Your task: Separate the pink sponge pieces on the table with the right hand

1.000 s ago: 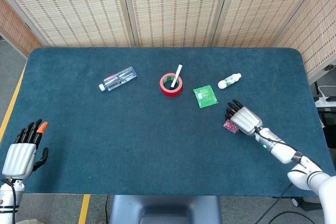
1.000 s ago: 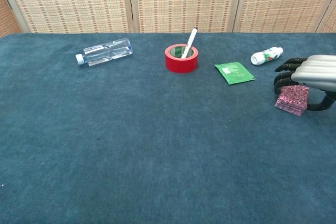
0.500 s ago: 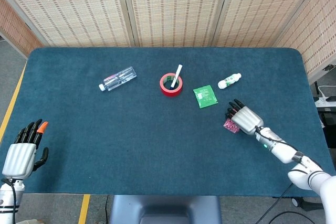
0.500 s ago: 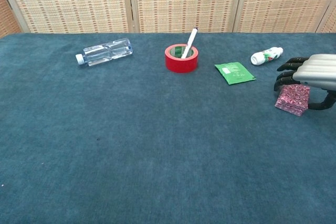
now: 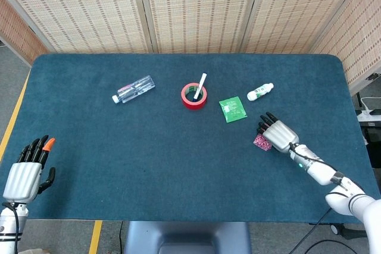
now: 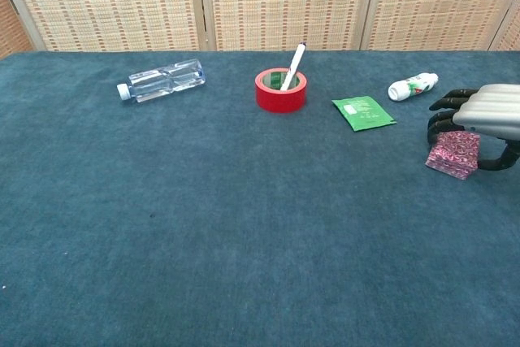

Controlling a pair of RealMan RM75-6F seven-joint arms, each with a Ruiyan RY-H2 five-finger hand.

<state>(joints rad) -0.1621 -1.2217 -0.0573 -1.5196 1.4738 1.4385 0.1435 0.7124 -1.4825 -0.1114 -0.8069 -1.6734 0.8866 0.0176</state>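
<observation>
Two hands show: the right hand (image 6: 484, 113) hangs over the pink sponge (image 6: 454, 153) at the right side of the blue worktop (image 5: 149, 147), its dark fingers (image 6: 445, 111) curled down around the sponge's top, though whether they clamp it I cannot tell. Well apart, the left hand (image 5: 24, 173) hovers over the worktop's near left corner, fingers apart and holding nothing. Farther back lie a green packet (image 5: 233, 109), a small white bottle (image 5: 260, 91), a red tape roll (image 5: 194, 96) with a pen (image 5: 200, 85) propped in it, and a clear bottle (image 5: 133, 89).
</observation>
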